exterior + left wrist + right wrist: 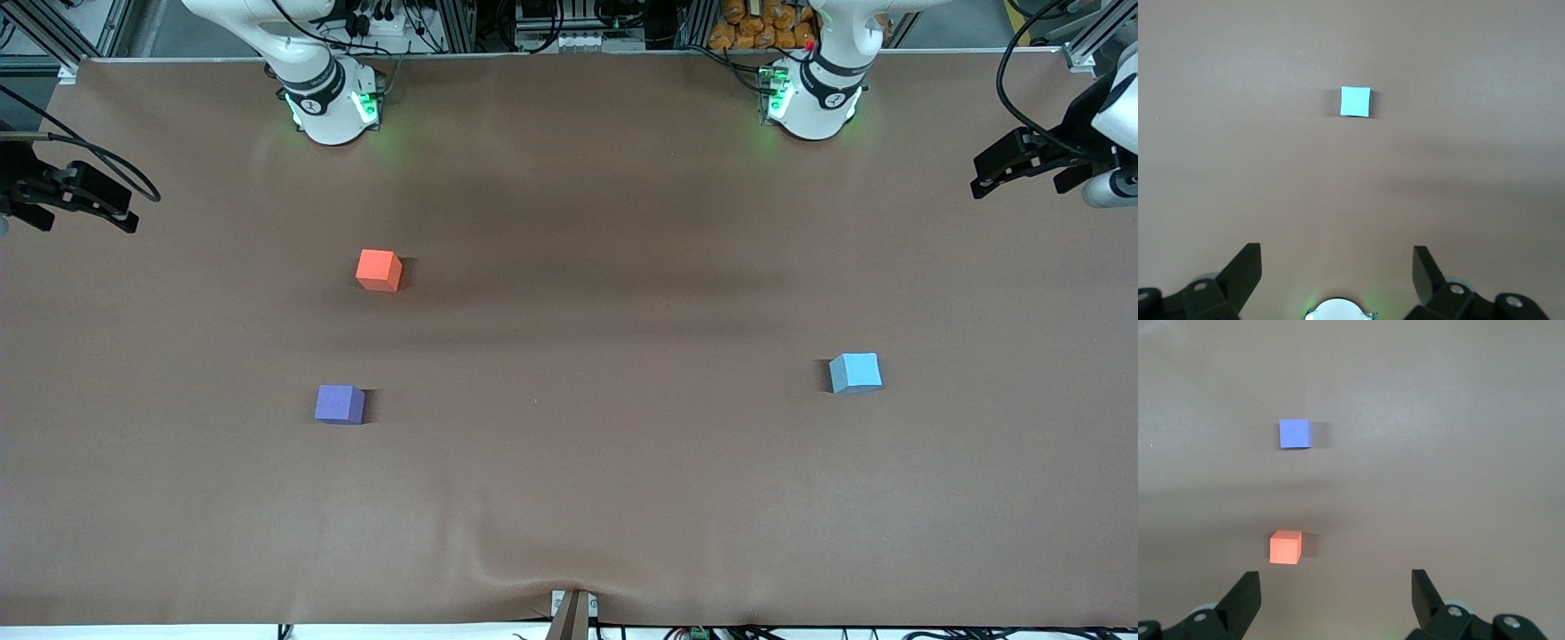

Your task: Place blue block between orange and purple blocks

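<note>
The blue block (855,372) sits on the brown table toward the left arm's end; it also shows in the left wrist view (1355,101). The orange block (379,269) and the purple block (340,404) sit toward the right arm's end, the purple one nearer the front camera; both show in the right wrist view, orange (1285,547) and purple (1295,433). My left gripper (985,180) is up in the air at its end of the table, open and empty (1337,257). My right gripper (123,213) is up at its end, open and empty (1336,580).
The brown mat (578,311) covers the whole table. The arm bases (331,107) (811,102) stand along the edge farthest from the front camera. A small clamp (572,612) sits at the mat's nearest edge.
</note>
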